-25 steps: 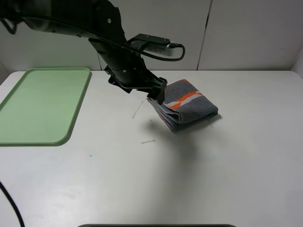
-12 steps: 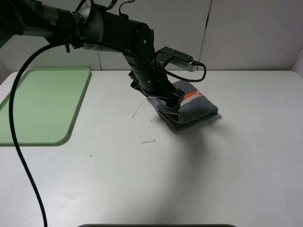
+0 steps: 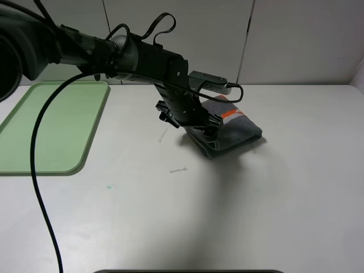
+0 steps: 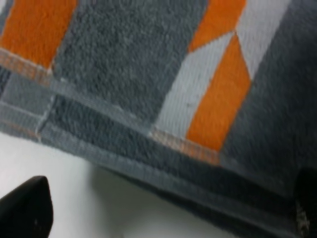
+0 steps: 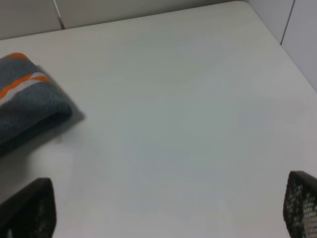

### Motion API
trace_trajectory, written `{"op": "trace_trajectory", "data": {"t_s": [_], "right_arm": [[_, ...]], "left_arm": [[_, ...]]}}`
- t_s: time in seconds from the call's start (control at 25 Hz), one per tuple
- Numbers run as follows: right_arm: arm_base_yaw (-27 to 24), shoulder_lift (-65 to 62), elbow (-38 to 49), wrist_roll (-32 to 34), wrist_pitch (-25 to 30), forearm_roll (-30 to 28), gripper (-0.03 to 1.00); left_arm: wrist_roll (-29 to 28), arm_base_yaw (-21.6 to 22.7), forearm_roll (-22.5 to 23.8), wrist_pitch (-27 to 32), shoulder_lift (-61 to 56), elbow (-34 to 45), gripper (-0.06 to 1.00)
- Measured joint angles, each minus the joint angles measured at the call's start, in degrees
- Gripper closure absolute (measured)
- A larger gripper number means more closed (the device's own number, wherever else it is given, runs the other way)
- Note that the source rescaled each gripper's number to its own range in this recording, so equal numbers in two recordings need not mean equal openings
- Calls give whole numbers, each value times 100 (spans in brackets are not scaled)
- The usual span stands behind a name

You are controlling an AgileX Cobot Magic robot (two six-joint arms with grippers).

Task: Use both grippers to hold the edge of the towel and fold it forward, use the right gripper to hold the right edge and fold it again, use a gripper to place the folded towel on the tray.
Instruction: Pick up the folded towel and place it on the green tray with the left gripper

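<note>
Two folds look done: the towel [image 3: 236, 129] lies as a thick little bundle on the desk [image 3: 227, 216], near the back edge and a bit right of the middle. One job is left, I think: putting it on the tray [image 3: 45, 125], which sits well apart at the back left corner.

The left tool [image 3: 200, 128] is right down at the towel's left end. Its two tips are spread wide, and the towel's edge [image 4: 148, 163] runs between them, so it is not pinching yet. The right tool [image 5: 163, 206] is spread wide too, over bare desk, well apart from the towel.
</note>
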Motion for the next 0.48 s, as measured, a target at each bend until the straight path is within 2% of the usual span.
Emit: {"op": "trace_trajectory", "data": {"t_s": [0.48], "right_arm": [[0, 0, 0, 0, 0, 14, -3]], "left_arm": [[-202, 0, -43, -354, 310, -2, -3]]}}
